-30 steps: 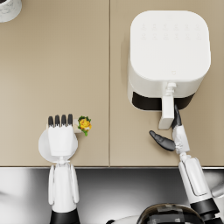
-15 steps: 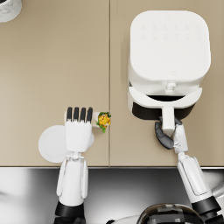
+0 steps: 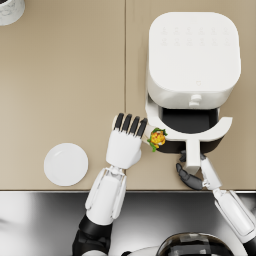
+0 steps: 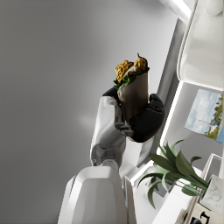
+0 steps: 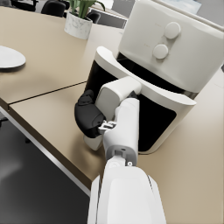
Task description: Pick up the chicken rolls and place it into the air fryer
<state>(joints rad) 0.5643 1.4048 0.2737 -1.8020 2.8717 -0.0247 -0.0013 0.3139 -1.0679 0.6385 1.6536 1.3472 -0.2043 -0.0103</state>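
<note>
Left hand gripping the brown-wrapped chicken roll with yellow and green filling just beside the pulled-out drawer of the white boxy air fryer, right hand closed on the drawer handle: pickup done, drop into drawer left.

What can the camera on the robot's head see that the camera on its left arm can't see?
Only the head view shows the white plate on the table, the pulled-out air fryer drawer and the right hand at its handle. Only the left wrist view shows the wrap's brown side, with the leafy plant behind it. Both show the left hand holding the chicken roll and the white air fryer.
</note>
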